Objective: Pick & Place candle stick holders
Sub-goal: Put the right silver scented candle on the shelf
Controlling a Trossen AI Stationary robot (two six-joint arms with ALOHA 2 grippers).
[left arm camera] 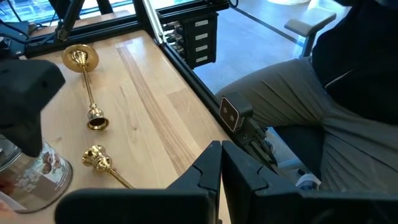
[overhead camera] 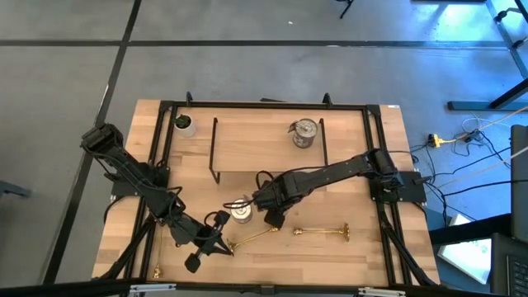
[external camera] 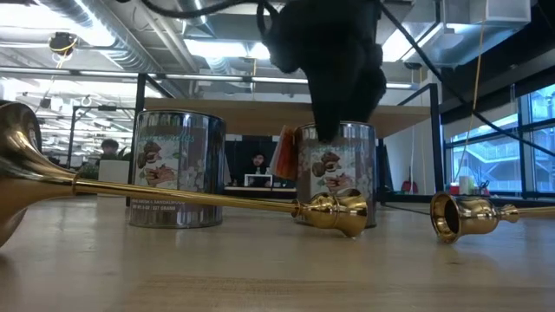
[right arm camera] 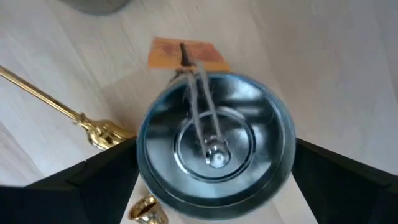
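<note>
Tabletop (overhead camera: 272, 161) of pale wooden planks carried everything, with a black wire rack (overhead camera: 216, 148) standing on its far half. Taking the silvery cup near the middle (overhead camera: 241, 211) as landmark: the right pincer (overhead camera: 262, 206) hung directly over it, its two dark fingers (right arm camera: 93, 186) spread wide to either side of the cup's rim, holding nothing. Seen from the right wrist, that cup (right arm camera: 214, 146) was round and shiny, open at the top, with a thin wire looped inside and an orange tag at its edge. From table height its wall (external camera: 336, 173) bore a printed label.

A second silvery cup (overhead camera: 304, 132) stood well beyond the landmark cup, toward the far edge and to the right. A long gold-brass stick (overhead camera: 254, 238) lay flat just on the near side of the landmark cup, slim-stemmed with a knobbed end. Another gold-brass stick (overhead camera: 322, 232) lay farther right of it, with a flared bell end (external camera: 451, 217).

The left pincer (overhead camera: 210, 239) hovered near and to the left of the landmark cup, its fingers (left arm camera: 205, 171) nearly together, gripping nothing.

A small white pot with a green plant (overhead camera: 183, 124) stood far left of the landmark cup, near the far edge.
</note>
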